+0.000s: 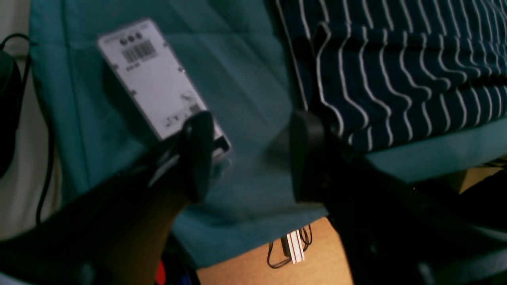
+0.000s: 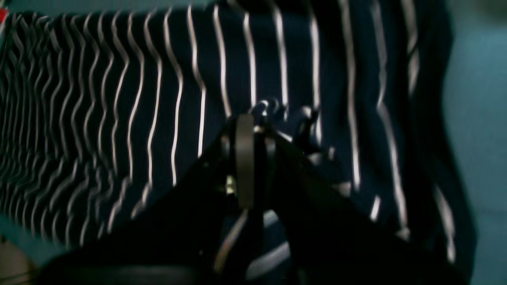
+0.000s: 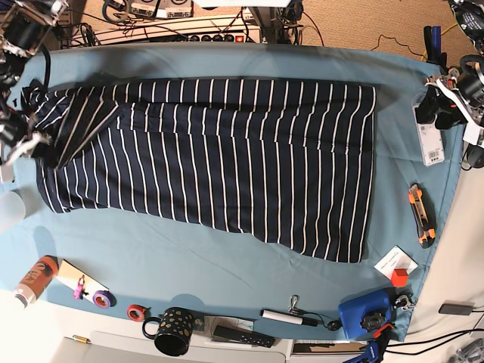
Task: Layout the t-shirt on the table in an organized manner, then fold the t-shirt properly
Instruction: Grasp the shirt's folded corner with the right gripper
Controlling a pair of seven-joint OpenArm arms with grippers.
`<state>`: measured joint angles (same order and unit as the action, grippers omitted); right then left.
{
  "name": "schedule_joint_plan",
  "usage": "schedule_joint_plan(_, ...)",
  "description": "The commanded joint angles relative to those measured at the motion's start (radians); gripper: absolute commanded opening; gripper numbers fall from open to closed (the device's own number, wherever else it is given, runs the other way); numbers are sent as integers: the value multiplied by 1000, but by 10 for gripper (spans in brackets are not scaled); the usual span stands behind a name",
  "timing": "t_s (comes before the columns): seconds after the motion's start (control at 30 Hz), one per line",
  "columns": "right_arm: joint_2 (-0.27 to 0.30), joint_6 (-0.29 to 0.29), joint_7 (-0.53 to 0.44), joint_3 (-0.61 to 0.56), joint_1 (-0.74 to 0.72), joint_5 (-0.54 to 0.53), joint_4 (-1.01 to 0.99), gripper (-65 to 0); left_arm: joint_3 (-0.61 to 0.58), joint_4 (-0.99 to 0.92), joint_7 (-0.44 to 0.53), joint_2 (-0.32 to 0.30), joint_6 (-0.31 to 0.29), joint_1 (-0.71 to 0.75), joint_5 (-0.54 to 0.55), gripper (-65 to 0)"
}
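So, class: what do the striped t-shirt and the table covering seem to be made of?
The t-shirt: soft knit fabric, probably cotton jersey, matte; it rumples and its white stripes wave where bunched. The table covering: thin woven teal cloth, matte; faint fold creases show in the left wrist view. Exact fibres cannot be told.

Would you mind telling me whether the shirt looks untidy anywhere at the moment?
Yes: the t-shirt lies askew on the table, its near edge stepping down unevenly, and one end bunched where the right gripper pinches it.
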<state>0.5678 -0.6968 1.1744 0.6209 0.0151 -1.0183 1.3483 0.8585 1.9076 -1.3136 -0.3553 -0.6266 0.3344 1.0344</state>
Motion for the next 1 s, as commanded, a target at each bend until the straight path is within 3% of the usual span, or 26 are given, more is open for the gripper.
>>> schedule_joint_plan(0.0,13,-1,-56,6,-35,-4,18,-650,5,16,19,-19,0,-2,22,-337)
schedule_joint_plan(0.33,-111,-1,-228,-13,-201,192,17,-650,5,16,-10,-19,-3,-2,22,-337)
schedule_joint_plan(0.43,-114,-1,-273,-34,-219,285,17,-650,5,16,-10,-18,-3,-2,26,-337)
schedule_joint_plan(0.6,-114,-1,-261,-22,-208,374,17,-650,-16,16,-10,-16,-14,-2,40,-337)
schedule_joint_plan(0.7,-113,-1,-253,-17,-182,377,17,-650,-91,16,13,-13,-72,-2,79,-337)
schedule_joint_plan(0.83,-113,-1,-231,-17,-144,376,17,-650,-216,16,179,-16,-72,-3,57,-337)
schedule_joint_plan(0.97,-105,-1,-230,-5,-108,385,17,-650,-366,16,215,-32,-72,-23,-98,-336)
